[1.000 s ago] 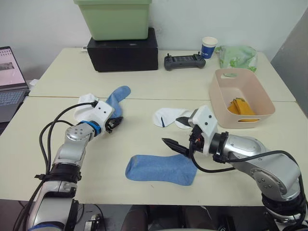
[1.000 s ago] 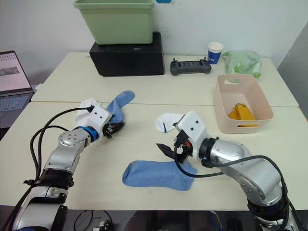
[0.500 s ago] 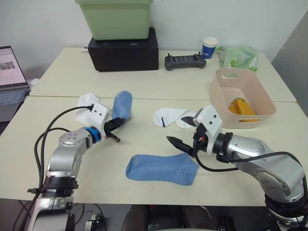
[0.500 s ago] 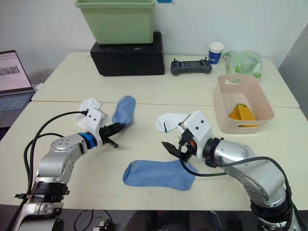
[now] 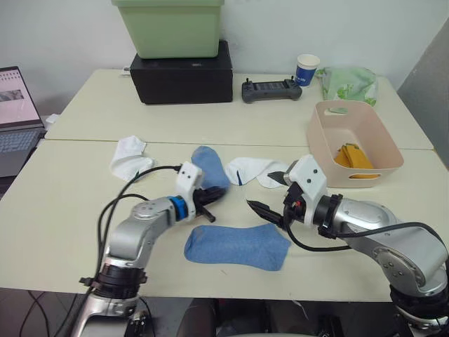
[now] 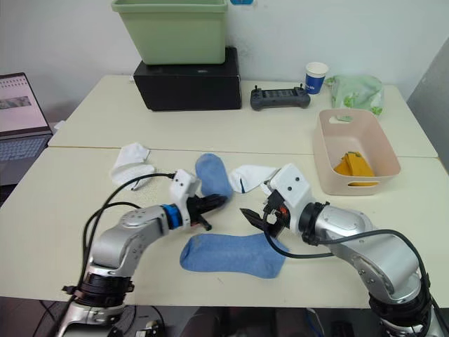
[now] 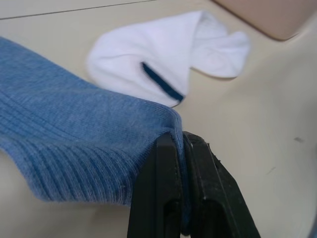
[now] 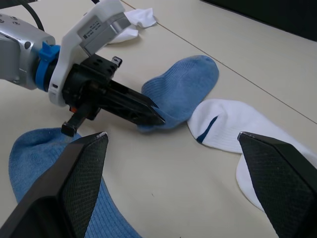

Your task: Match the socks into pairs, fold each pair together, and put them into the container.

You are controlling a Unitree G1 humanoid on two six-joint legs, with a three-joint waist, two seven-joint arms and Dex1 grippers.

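My left gripper (image 5: 215, 195) is shut on the cuff of a light blue sock (image 5: 208, 167) at the table's middle. The pinched edge (image 7: 174, 130) shows between its black fingers (image 7: 157, 198). A second light blue sock (image 5: 235, 246) lies flat just in front. Just right of the held sock lies a white sock (image 5: 252, 170) with a dark mark, and another white sock (image 5: 128, 156) lies to the left. My right gripper (image 5: 270, 193) stands open above the flat sock's right end. The pink container (image 5: 313, 133) at the right holds mustard-orange socks (image 5: 351, 156).
At the back stand a green bin (image 5: 168, 27) on a black box (image 5: 181, 71), a controller (image 5: 272, 90), a paper cup (image 5: 304, 69) and a pale green bag (image 5: 347, 83). A laptop (image 5: 15, 112) sits at the far left.
My left gripper has carried the light blue sock to the right, from beside the left white sock to just left of the middle white sock. The right gripper has barely moved.
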